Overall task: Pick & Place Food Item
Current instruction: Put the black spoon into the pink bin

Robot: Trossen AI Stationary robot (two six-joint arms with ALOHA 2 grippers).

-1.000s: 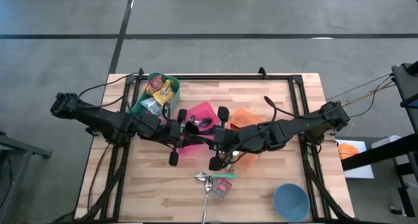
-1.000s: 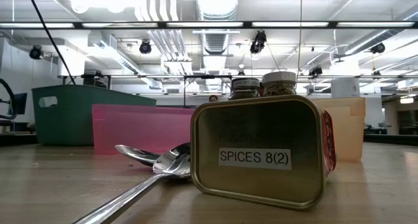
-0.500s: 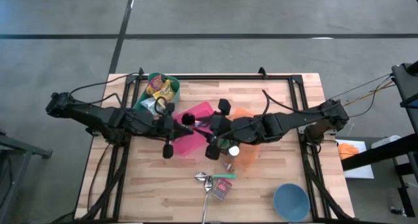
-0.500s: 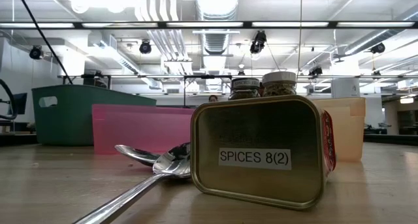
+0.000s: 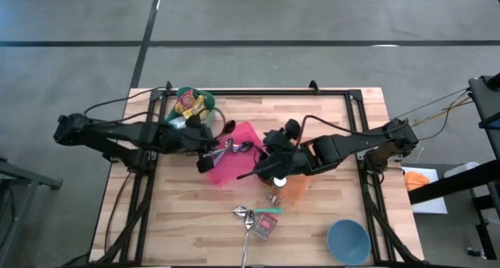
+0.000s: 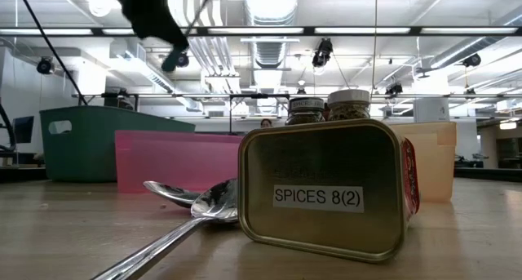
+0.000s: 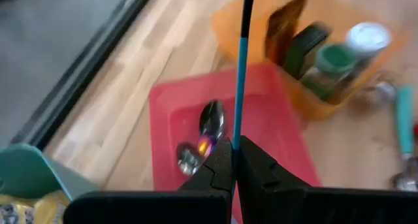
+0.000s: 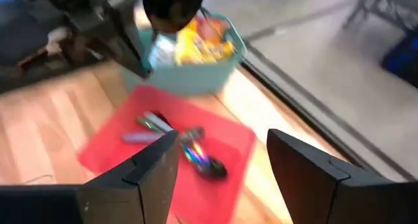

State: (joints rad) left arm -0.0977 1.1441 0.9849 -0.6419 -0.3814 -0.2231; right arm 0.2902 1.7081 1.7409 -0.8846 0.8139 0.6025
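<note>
Closest to the low camera a gold spice tin (image 6: 326, 194) lies on its side on the tabletop (image 5: 328, 119), two spoons (image 6: 192, 202) beside it. Behind them sit the orange bin (image 6: 428, 162) of spice jars, the pink tray (image 5: 234, 155) and, farthest back, the green bin (image 5: 191, 112) with the snack packets (image 5: 190, 105), which I take to be the food.

My left claw (image 7: 234, 160) hangs over the pink tray, pinched fully together on a thin blue-handled utensil (image 7: 240, 74) that stands up between its fingers. My right claw (image 8: 219, 162) hovers over the near edge of the pink tray where it meets the orange bin, fingers parted about halfway with nothing between them; through it I see cutlery (image 8: 186, 145) lying in the tray and the green bin beyond.

I judge the step in hand is dropping the utensil in the tray. I would lower the left claw until the handle nearly lies flat before letting go, so it does not bounce out, and hold the right arm back, since the two wrists are close over the same tray
</note>
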